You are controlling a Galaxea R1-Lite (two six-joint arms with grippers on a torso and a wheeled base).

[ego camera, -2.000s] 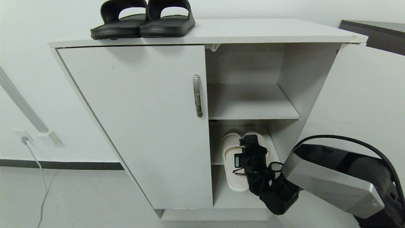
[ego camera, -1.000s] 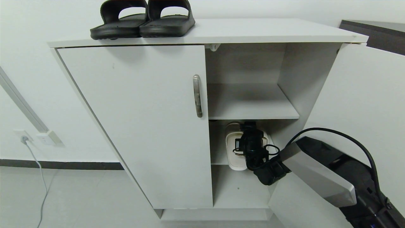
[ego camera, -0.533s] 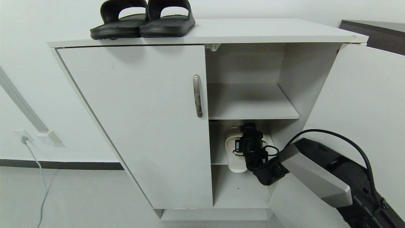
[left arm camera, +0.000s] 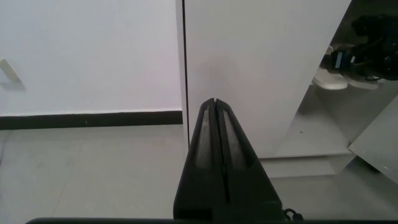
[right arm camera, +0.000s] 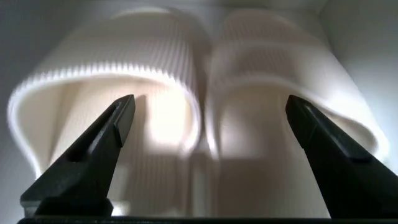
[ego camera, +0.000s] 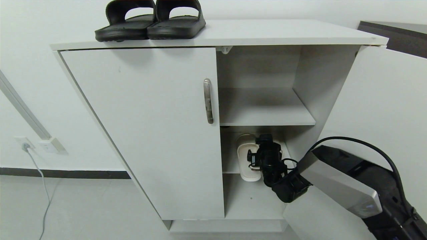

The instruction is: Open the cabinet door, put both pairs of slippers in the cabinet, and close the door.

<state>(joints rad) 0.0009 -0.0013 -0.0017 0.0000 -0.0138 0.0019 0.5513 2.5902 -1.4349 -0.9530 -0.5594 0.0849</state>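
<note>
Slippers first: the white slippers (ego camera: pixel 247 163) lie side by side, ribbed and pale, on the shelf (ego camera: pixel 229 160) at lower centre of the head frame, likely just placed. Your right gripper (right arm camera: pixel 209 104) gapes wide before them, gripping nothing. Black slippers (ego camera: pixel 150 21) sit upper left on the cabinet (ego camera: pixel 267 31). Your left gripper (left arm camera: pixel 214 106) is pinched together, empty.

We see the right gripper (right arm camera: pixel 210 104) with its two black fingers (right arm camera: pixel 87 155) spread wide apart. Straight ahead of it, at twelve o'clock, lies the pair of white slippers (right arm camera: pixel 155 68), ribbed, side by side and touching along their inner edges, with the strap openings turned toward us. One fingertip stands in front of each slipper's strap; we cannot tell whether either tip touches. At about two o'clock from the gripper, just beside the pair, rises a grey cabinet wall (right arm camera: pixel 364 31).
</note>
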